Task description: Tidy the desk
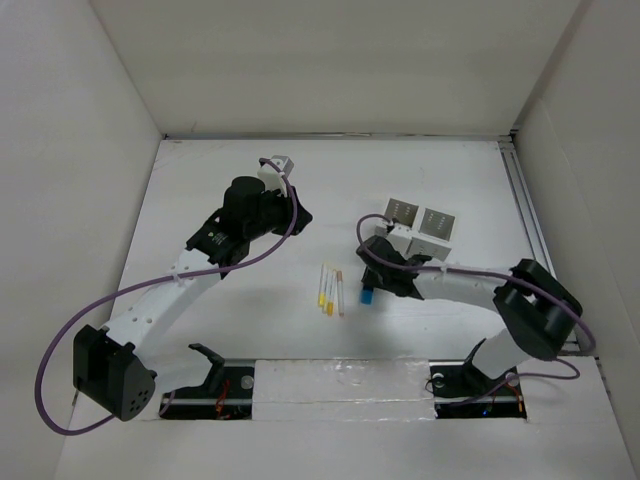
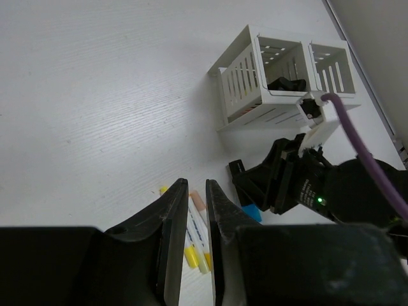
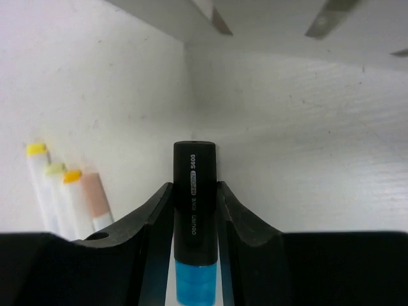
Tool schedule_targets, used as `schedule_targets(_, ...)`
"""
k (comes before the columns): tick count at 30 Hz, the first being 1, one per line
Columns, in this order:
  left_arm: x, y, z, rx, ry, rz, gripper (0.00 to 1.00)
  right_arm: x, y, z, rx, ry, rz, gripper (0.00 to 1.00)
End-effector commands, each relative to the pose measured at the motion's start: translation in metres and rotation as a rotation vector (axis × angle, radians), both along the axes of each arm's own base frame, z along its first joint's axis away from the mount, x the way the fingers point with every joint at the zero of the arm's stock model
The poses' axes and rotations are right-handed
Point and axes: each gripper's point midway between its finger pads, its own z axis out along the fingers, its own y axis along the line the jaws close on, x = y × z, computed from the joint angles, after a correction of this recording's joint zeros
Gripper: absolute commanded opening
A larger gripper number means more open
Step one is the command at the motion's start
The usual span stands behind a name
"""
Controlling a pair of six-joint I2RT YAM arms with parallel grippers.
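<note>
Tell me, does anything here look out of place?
Four markers lie loose on the desk, outside the white holder box; the right hand grips a black-and-blue marker.

Legible print: one marking found.
The marker [image 3: 194,210] is carrying white lettering along its black cap, reading "S600" at the far end; the small boxed word and the longer word beneath it are blurring too much to read.

Apparently gripped between fingers [image 3: 150,220]: black-blue marker [image 3: 194,204]; four pale markers [image 3: 75,199] left.
</note>
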Motion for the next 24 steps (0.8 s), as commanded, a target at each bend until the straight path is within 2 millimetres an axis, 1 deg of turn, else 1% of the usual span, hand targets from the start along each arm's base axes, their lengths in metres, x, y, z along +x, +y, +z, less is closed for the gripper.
schedule_targets(1,0.005,-0.002,0.028,-0.043,-0.069,-0.001,0.14,-0.004,0.006,0.034,0.088,-0.083,0.028,0.0)
schedule_targets(2,0.005,-0.003,0.026,-0.042,-0.065,-0.003,0.14,-0.002,0.006,0.045,0.105,-0.118,0.038,0.0)
schedule_targets(3,0.003,-0.004,0.026,-0.045,-0.061,-0.011,0.14,0.001,0.007,0.07,0.156,-0.181,0.035,0.0)
schedule_targets(5,0.002,-0.003,0.03,-0.052,-0.072,-0.013,0.14,0.005,0.0,0.091,0.165,-0.252,0.023,0.0)
schedule_targets(6,0.003,-0.002,0.03,-0.051,-0.075,-0.006,0.14,0.006,-0.003,0.11,0.187,-0.298,0.014,0.0)
schedule_targets(7,0.003,-0.003,0.029,-0.049,-0.068,-0.007,0.14,0.014,-0.009,0.135,0.196,-0.365,-0.003,0.0)
schedule_targets(8,0.003,-0.003,0.029,-0.051,-0.069,-0.009,0.14,0.014,-0.009,0.135,0.196,-0.366,-0.003,0.0)
schedule_targets(9,0.003,-0.005,0.027,-0.05,-0.062,-0.016,0.14,0.019,-0.015,0.15,0.206,-0.405,-0.025,0.0)
schedule_targets(11,0.001,-0.006,0.028,-0.057,-0.063,-0.026,0.14,0.033,-0.023,0.172,0.207,-0.477,-0.057,0.0)
schedule_targets(13,0.002,-0.004,0.031,-0.058,-0.072,-0.018,0.14,0.045,-0.036,0.185,0.176,-0.515,-0.107,0.0)
schedule_targets(14,0.002,-0.004,0.031,-0.057,-0.074,-0.012,0.14,0.056,-0.046,0.198,0.169,-0.548,-0.155,0.0)
schedule_targets(15,0.002,-0.004,0.03,-0.057,-0.071,-0.016,0.14,0.064,-0.058,0.203,0.141,-0.574,-0.207,0.0)
schedule_targets(16,0.001,-0.005,0.029,-0.055,-0.066,-0.019,0.14,0.071,-0.065,0.202,0.098,-0.582,-0.214,0.0)
schedule_targets(17,0.0,-0.005,0.03,-0.06,-0.067,-0.027,0.14,0.083,-0.076,0.212,0.095,-0.612,-0.259,0.0)
schedule_targets(18,-0.001,-0.005,0.032,-0.063,-0.072,-0.028,0.14,0.09,-0.086,0.215,0.067,-0.628,-0.298,0.0)
schedule_targets(19,-0.001,-0.004,0.032,-0.064,-0.073,-0.024,0.14,0.096,-0.093,0.214,0.033,-0.628,-0.315,0.0)
schedule_targets(21,0.0,-0.003,0.032,-0.061,-0.079,-0.015,0.14,0.108,-0.107,0.229,0.028,-0.669,-0.377,0.0)
schedule_targets(23,-0.001,-0.005,0.031,-0.062,-0.069,-0.025,0.14,0.117,-0.117,0.236,0.01,-0.703,-0.405,0.0)
schedule_targets(24,-0.001,-0.005,0.031,-0.062,-0.071,-0.026,0.14,0.122,-0.127,0.239,-0.001,-0.715,-0.439,0.0)
